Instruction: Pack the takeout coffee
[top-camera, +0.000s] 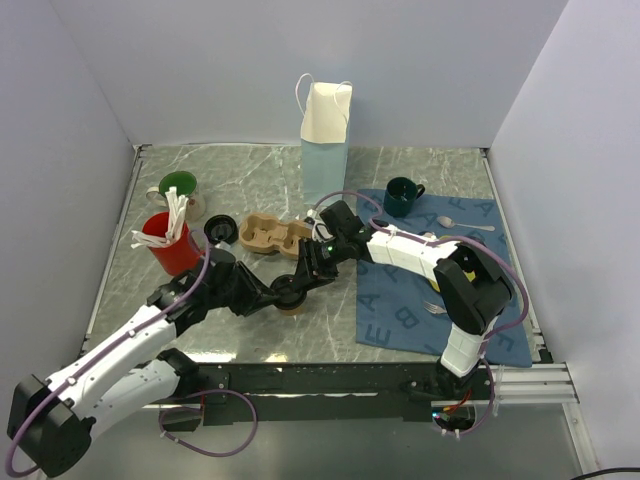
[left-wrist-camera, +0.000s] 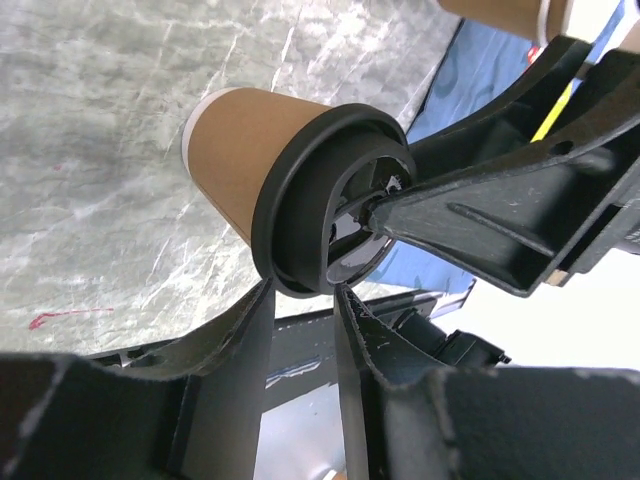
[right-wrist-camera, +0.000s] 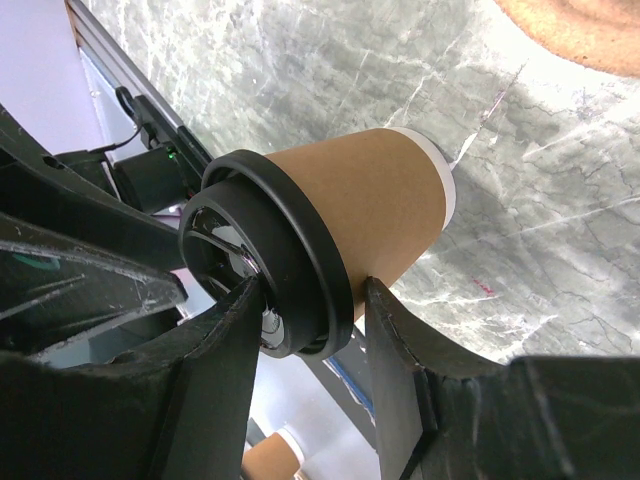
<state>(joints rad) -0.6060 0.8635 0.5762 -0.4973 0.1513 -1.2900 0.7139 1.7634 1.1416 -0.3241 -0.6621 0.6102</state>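
Paper cup (right-wrist-camera: 380, 190) with a black lid (right-wrist-camera: 290, 245), at the middle of the bench (top-camera: 250, 170), between the two arms. The cup appears to stand on its base, its long axis rising from the pale bottom ring to the lid; a slight tilt cannot be ruled out.

The right end effector (right-wrist-camera: 312, 300) straddles the lid's edge. One finger lies across the recessed top face and the other presses the cup wall just under the lid's skirt, so it holds the cup at the rim at a middling width. The left end effector (left-wrist-camera: 302, 300) meets the same lid from the opposite side. Its fingers stand narrowly apart with their tips at the rim; whether they pinch it cannot be told. The cup is nearer the left arm's base, to the right of straight ahead for the left arm and to the left for the right arm.

Moulded pulp tray (top-camera: 262, 237): just beyond the cup, away from the arm bases and slightly left. The upright paper bag (top-camera: 325, 130) stands farther back. Probable next move: the left end effector closes at the lid, then both open, leaving the cup in place.

Materials: the cup wall is matte tan paper, smooth, tapering towards the base. The lid is round rigid plastic, glossy, with a raised ring. The bench is grey veined stone, and a blue mat (top-camera: 400, 310) covers its right part.
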